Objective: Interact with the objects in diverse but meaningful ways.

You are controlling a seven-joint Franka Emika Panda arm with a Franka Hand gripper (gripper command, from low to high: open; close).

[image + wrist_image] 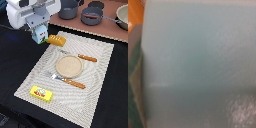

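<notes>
carton, light blue with white top, is held up above the placemat's 11 o'clock corner, near the orange ridged bread loaf. gripper is closed on it. wrist view fills with pale blue wall: smooth, flat-sided, likely light, stiff, slightly slick; best pinched across 2 flat sides. yellow packet lies flat at 7 o'clock.

Placemat; plate; fork; knife; pots

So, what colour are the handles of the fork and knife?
Orange, on both the fork and knife; clearest in the exterior view.
</notes>
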